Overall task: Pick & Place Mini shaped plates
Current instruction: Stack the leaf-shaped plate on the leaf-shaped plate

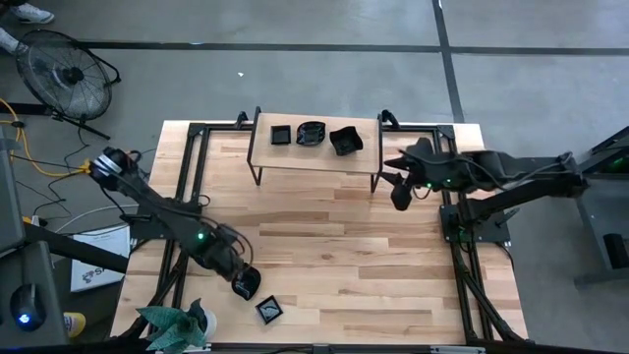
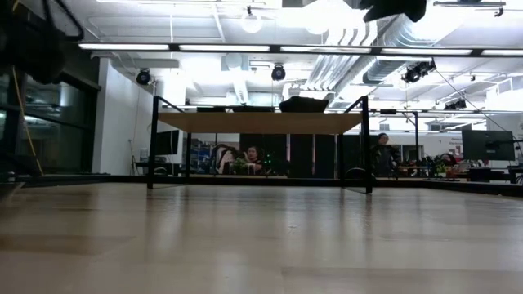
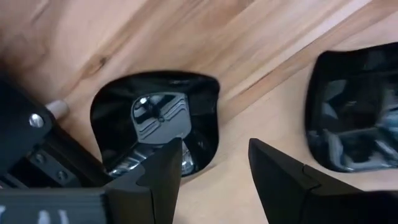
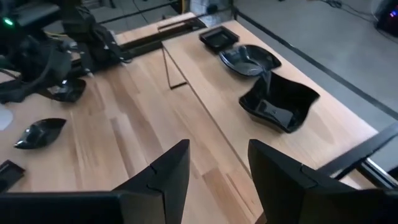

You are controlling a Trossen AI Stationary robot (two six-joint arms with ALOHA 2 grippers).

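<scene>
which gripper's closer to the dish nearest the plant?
Left. The left gripper hovers right beside that dish at the table's front edge; the right gripper is far off, by the raised shelf.

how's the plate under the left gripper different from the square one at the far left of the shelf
The plate by the left gripper lies on the table; the square plate sits up on the raised shelf.
The plate by the left gripper has rounded, irregular edges; the square plate has straight sides.
The open left gripper is still above its plate; nothing touches the square plate.
Both are glossy black.
</scene>
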